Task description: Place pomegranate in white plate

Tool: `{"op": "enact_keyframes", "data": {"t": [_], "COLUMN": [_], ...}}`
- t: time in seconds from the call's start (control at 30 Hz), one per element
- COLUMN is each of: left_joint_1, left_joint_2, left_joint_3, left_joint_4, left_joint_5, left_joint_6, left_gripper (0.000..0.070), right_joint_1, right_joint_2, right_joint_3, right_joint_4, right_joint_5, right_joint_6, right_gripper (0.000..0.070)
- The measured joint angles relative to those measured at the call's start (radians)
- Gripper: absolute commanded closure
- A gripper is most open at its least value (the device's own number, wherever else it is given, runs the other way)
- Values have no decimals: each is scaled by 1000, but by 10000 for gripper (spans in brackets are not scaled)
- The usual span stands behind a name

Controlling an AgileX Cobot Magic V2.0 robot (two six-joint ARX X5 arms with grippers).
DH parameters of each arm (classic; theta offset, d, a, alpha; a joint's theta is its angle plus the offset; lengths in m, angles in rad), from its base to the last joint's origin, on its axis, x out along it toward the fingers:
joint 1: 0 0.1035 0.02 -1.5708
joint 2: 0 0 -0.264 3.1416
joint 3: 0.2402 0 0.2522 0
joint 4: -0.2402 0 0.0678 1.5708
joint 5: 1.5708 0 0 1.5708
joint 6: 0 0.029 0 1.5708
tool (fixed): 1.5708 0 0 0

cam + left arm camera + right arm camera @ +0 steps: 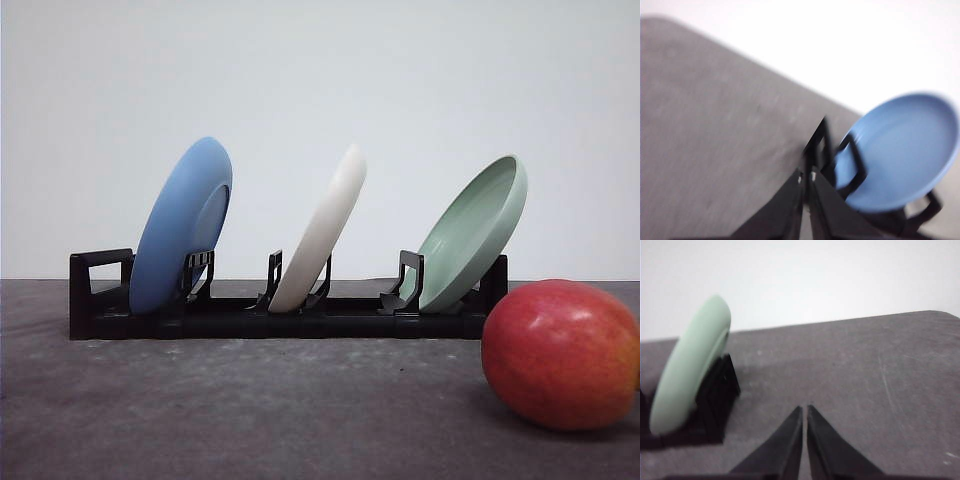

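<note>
The robot's body showed as two pairs of fingers, one pair in each wrist view. The left gripper (806,200) had matte black fingers (785,215), broad at the base and narrowing to thin, blade-like points. Two small pale specks, perhaps screws or glints, sat beside the slit near its tips. The right gripper (804,415) looked alike: dark, smooth, wedge-shaped fingers (827,450) tapering to sharp ends, with flat sloping faces and no visible markings. Both pairs appeared soft-edged and slightly blurred.
</note>
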State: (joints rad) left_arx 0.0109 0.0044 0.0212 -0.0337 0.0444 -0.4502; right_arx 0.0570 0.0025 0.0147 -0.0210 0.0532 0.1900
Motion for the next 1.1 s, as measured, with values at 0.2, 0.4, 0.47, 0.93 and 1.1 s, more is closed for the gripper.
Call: {"op": "enact_keyframes", "data": {"t": [0.2, 0.4, 0.47, 0.93, 1.1], "left_joint_1": [0, 0, 0, 0, -23], "left_joint_2": [0, 1, 3, 251, 386], "left_joint_3": [1, 83, 146, 633, 738], "left_joint_4": [179, 105, 44, -584, -719], "left_joint_5": [0, 0, 0, 18, 68], "left_joint_6": [-9, -11, -10, 142, 226], "left_gripper": [700, 699, 698, 698, 698], "right_joint_1": [0, 0, 0, 0, 0], "right_joint_2": [0, 0, 0, 197, 307], "right_joint_3": [6, 103, 162, 593, 639], "right_joint_4": [85, 3, -66, -650, -746], "right_joint_5": [-9, -27, -27, -104, -195], "right_joint_6": [67, 103, 121, 102, 28], "right_gripper": [688, 689, 689, 689, 689]}}
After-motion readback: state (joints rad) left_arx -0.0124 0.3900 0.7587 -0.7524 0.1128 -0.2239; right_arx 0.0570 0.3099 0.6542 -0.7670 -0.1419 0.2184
